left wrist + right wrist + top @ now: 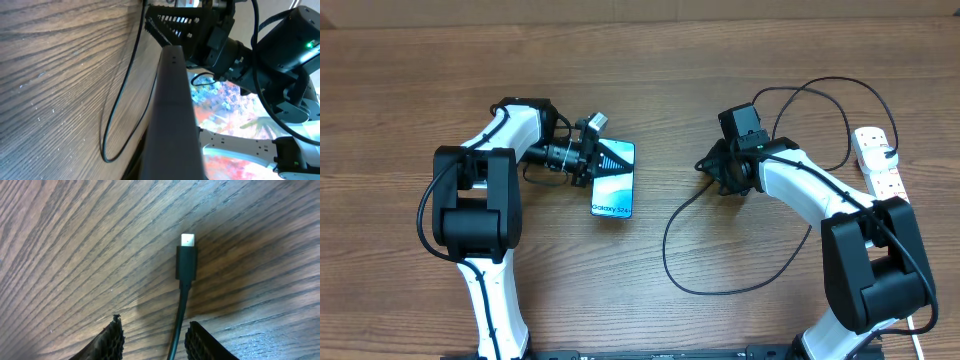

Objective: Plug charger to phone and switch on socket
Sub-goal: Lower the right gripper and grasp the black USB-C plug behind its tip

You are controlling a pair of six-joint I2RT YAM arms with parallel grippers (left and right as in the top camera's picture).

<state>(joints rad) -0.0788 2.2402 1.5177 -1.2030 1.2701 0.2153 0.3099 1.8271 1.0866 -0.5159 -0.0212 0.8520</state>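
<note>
Overhead: one phone (613,180), one charger (665,245), one socket (878,160)

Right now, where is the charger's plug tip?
In the right wrist view the plug tip lies on the table, just ahead of the right gripper, its cable running back between the fingers.

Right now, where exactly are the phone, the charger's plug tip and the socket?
phone (613,190): overhead view, on its lit screen.
charger (186,262): right wrist view, on the black plug housing.
socket (870,142): overhead view, on its white body.
</note>
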